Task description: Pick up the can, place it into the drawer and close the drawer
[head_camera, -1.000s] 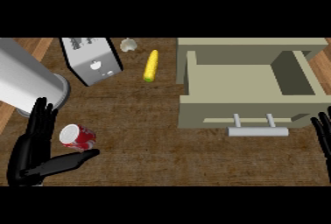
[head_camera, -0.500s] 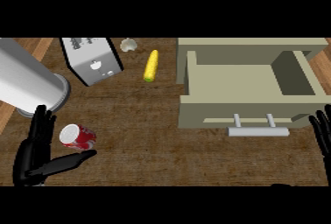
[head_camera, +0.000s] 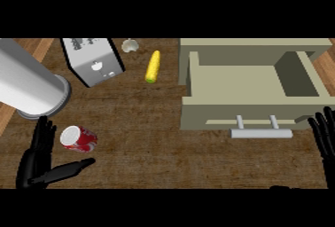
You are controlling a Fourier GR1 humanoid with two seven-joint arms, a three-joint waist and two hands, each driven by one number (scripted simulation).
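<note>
Head view: looking steeply down on a brown wood-grain worktop (head_camera: 153, 150).
Can: a red can (head_camera: 78, 138) with a white end stands upright at the lower left of the worktop, well apart from the drawer.
Can label: pale markings on the red wall; no word or brand can be read.
Left hand: the left hand (head_camera: 33, 166) shows at the lower left, palm turned toward the can.
Left fingers: the fingers (head_camera: 44, 133) are straight and spread, just beside the can's left side; whether they touch it I cannot tell. The thumb juts out to the right below the can, apart from it. Nothing is gripped.
Right hand: the right hand (head_camera: 323, 139) rests at the right edge, fingers straight and pointing up, holding nothing, near the drawer's front corner.
Drawer: a beige drawer (head_camera: 196, 80) stands pulled out at the upper right.
Handle: a pale bar handle (head_camera: 261, 133) sits on the drawer front.
Toaster: a silver toaster (head_camera: 93, 62) sits tilted at the upper left; a small dark mark on its side is too small to read.
Corn: a yellow corn cob (head_camera: 152, 66) lies between toaster and drawer.
Metal cylinder: a large metal cylinder (head_camera: 29, 84) lies at the left, above the can.
</note>
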